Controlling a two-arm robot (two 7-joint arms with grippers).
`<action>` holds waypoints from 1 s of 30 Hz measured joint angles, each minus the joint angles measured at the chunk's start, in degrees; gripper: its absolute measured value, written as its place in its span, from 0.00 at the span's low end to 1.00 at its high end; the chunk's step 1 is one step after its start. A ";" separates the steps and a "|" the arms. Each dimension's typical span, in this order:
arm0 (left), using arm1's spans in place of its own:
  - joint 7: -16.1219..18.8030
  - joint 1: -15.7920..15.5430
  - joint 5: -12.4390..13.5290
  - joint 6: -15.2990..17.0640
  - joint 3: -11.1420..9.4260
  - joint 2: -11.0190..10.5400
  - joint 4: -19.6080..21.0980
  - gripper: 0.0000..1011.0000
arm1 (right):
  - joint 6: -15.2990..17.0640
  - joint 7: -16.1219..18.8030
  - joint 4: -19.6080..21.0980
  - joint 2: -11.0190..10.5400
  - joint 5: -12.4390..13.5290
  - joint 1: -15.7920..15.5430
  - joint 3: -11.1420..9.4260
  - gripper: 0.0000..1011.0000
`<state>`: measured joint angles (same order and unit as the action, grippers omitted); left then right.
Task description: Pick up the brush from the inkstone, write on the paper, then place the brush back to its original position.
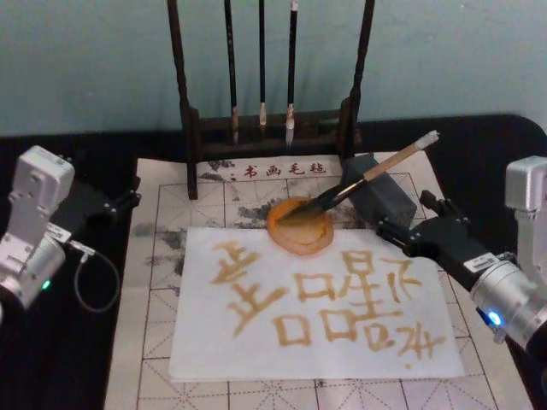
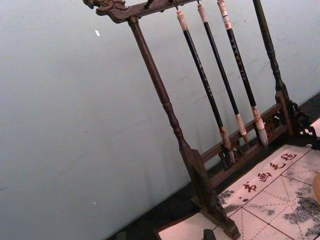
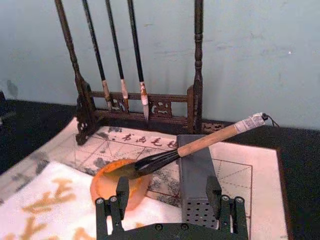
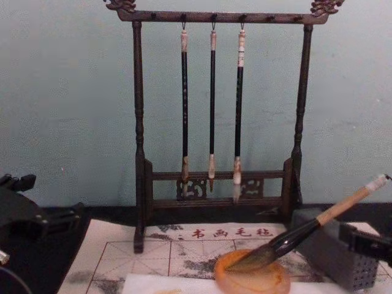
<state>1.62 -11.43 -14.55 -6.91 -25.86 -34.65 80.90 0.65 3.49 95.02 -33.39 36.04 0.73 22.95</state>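
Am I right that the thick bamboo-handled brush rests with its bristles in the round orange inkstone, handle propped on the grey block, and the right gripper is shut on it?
Not quite. The thick bamboo-handled brush does rest with its bristles in the round orange inkstone, handle propped on the grey block, but the right gripper is open and clear of it, as the right wrist view shows.

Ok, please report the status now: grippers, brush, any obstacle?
Right gripper open, short of brush. Left gripper parked aside. Brush tip in inkstone, handle on grey block.

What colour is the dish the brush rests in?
Orange-amber dish, holding the brush; clearest in the right wrist view.
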 joint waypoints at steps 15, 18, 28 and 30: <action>0.00 0.00 0.00 0.00 0.00 0.00 0.00 0.99 | -4.05 -0.67 -2.07 0.65 -8.40 -0.06 1.05 0.99; 0.00 0.00 0.00 0.00 0.00 0.00 0.00 0.99 | -4.05 -0.67 -2.04 0.60 -8.36 -0.06 1.05 0.99; 0.00 0.00 0.00 0.00 0.00 0.00 0.00 0.99 | -3.97 -0.64 -1.99 0.54 -8.10 -0.07 1.09 0.99; 0.00 0.00 0.00 0.00 0.00 0.00 0.00 0.99 | -3.93 -0.63 -1.97 0.53 -8.06 -0.07 1.09 0.99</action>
<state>1.62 -11.43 -14.55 -6.91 -25.86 -34.65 80.90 -3.28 2.86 93.04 -32.86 27.99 0.67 24.04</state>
